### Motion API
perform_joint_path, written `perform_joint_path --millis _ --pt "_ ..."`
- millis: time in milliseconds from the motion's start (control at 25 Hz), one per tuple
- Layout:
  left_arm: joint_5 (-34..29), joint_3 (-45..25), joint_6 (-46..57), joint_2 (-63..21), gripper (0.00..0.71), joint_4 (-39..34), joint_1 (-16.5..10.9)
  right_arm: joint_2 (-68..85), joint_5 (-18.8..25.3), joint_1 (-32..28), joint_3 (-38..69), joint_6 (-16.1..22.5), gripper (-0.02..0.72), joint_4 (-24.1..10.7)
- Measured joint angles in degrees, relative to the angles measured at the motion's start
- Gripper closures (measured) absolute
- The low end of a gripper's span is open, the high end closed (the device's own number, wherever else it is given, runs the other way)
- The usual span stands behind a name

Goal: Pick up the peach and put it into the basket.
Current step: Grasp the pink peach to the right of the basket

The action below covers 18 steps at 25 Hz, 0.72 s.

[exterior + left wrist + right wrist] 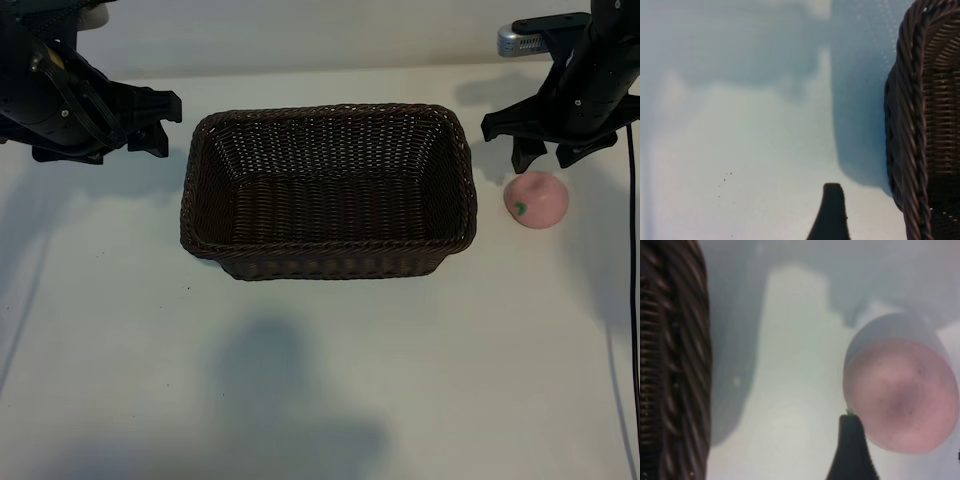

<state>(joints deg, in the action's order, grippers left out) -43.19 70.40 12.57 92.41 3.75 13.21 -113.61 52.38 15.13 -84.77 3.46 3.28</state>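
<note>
The pale-pink peach [536,200] with a small green mark lies on the white table, right of the dark-brown wicker basket [196,180]. My right gripper [548,158] hovers just behind and over the peach with its jaws open. In the right wrist view the peach [902,395] sits close beside one dark finger [852,450], which nearly touches it, and the basket wall [675,365] is off to the side. Nothing is held. My left gripper [165,125] stays parked, open, by the basket's left end. Its wrist view shows one finger [832,215] and the basket rim [920,125].
The basket is empty and stands in the middle of the table [320,380]. A black cable [632,260] runs down the right edge near the peach. A rounded shadow falls on the front of the table.
</note>
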Motion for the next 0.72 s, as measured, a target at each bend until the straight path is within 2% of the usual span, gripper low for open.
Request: perform_joint_path --millis 440,600,720 --pt "0.0 0.0 0.0 0.0 0.119 0.1 0.0 -3.1 -1.3 0.0 0.1 -1.2 0.209 -0.2" --pt "0.0 0.0 0.0 0.0 0.119 0.1 0.0 -5.0 -1.7 0.0 0.3 -1.2 0.211 -1.4" --pt "0.0 0.0 0.0 0.0 0.119 0.1 0.0 -6.3 -1.7 0.0 0.3 -1.2 0.248 -2.2"
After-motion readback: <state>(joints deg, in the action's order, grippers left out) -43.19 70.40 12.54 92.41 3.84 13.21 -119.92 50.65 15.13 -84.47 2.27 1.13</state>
